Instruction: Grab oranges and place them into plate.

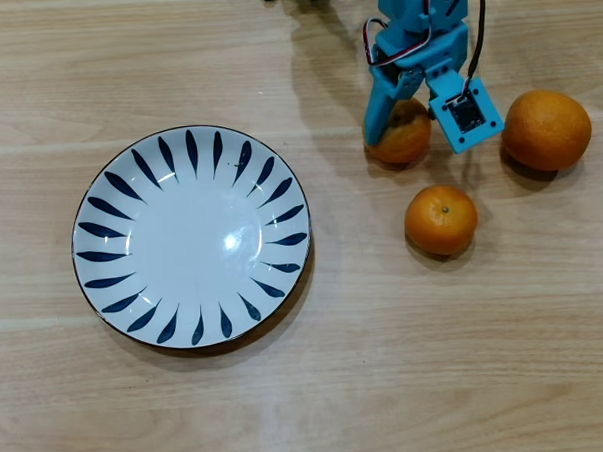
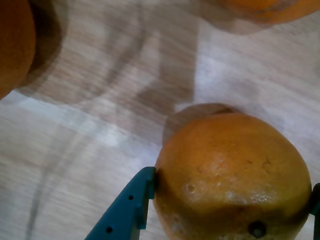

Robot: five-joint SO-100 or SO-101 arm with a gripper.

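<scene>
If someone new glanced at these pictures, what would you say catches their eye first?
Probably the white plate with dark blue leaf strokes, lying empty at the left of the overhead view. Next, the blue gripper at upper right, its fingers on either side of one orange, which fills the wrist view. Two more oranges, a small one and a larger one, lie nearby.

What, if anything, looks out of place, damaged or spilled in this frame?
Nothing stands out. The plate sits flat, empty and intact. Three oranges rest whole on the table: one between the fingers of the claw, one below it and a larger one to the right in the overhead view. No spill shows.
</scene>
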